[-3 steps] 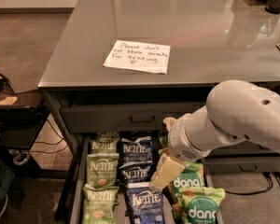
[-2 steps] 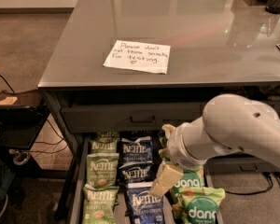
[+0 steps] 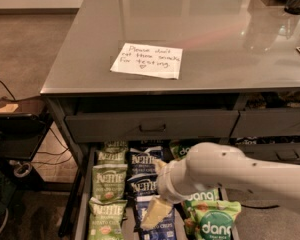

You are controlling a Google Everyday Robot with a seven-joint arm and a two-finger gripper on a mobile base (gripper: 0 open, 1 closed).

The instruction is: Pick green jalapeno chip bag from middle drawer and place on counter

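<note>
Leftward and lower, gripper (image 3: 155,213) apparently hovers over middle drawer (image 3: 82,210).

Glossy reflective counter (image 3: 215,34), matt paper note (image 3: 146,60), smooth plastic gripper (image 3: 155,213) over crinkly blue chip bag (image 3: 166,230)

Dim warm light, glare on counter (image 3: 215,49), gripper (image 3: 155,212) pale above shadowed middle drawer (image 3: 84,199)

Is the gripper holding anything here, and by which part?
No, it is holding nothing. The gripper is low over the dark blue Kettle bags in the middle drawer; the green jalapeno chip bag lies beside it.
</note>
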